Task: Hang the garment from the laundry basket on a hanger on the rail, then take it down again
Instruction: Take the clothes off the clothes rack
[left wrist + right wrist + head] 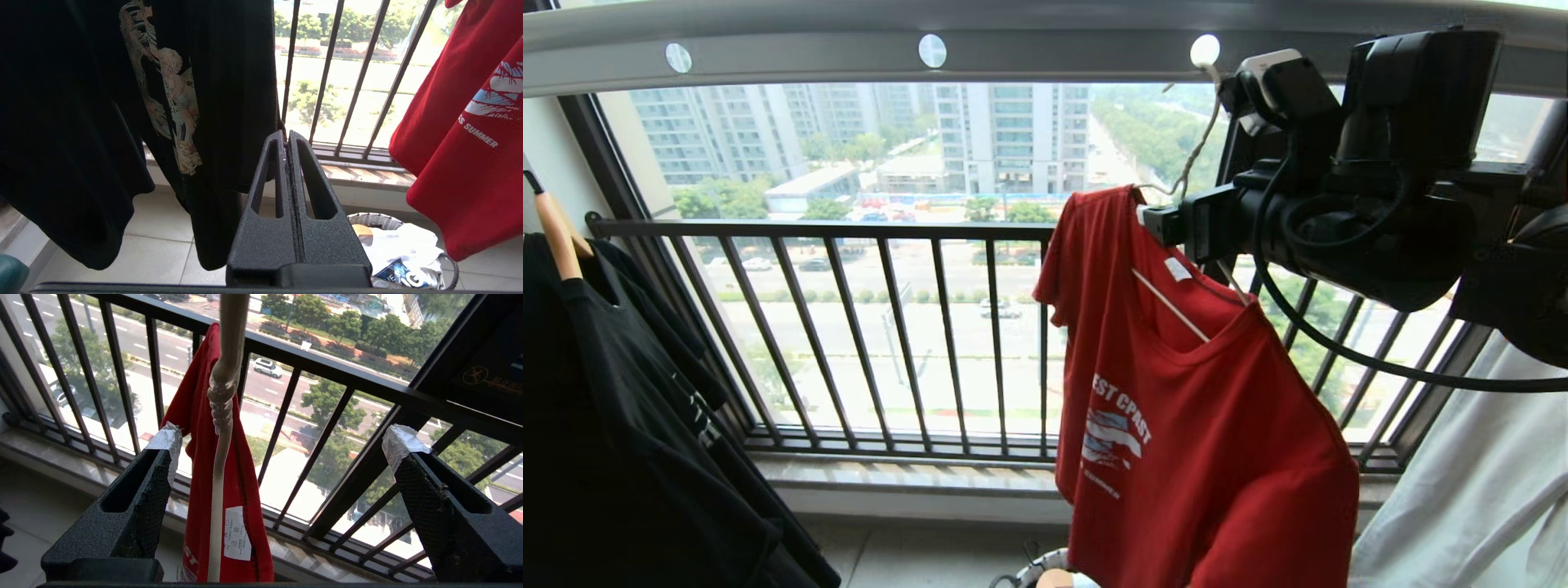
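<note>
1. I count one red garment (1201, 425), one white wire hanger (1172, 304) carrying it, one overhead rail (849, 61) with three round white holes showing in the head view, and one laundry basket (374, 220) on the tiled floor.
2. I also see one black T-shirt (621, 408) on a wooden hanger (557, 237) at the left, a pale garment (1478, 490) at the lower right, and the black barred window railing (890, 327) behind everything.
3. The garment hangs from the rail by the hanger's hook, which goes up to the hole nearest my right arm.
4. My right end effector (282, 457) is raised to hanger height, its fingers spread fully wide and gripping nothing. The twisted neck of the hanger stands in the gap between the fingers, nearer one finger than the other, with neither taped tip touching it.
5. My left end effector (288, 141) is low and pressed fully together, empty, between the black T-shirt and the garment.
6. Only the right wrist view shows the open gap around the hanger neck and the white care label on the garment; in the head view the fingertips show at the garment's collar.
7. Only the left wrist view shows the basket's contents, crumpled white fabric, and the garment's hem hanging above and beside the basket.
8. Only the head view shows the rail and the hook's seat.
</note>
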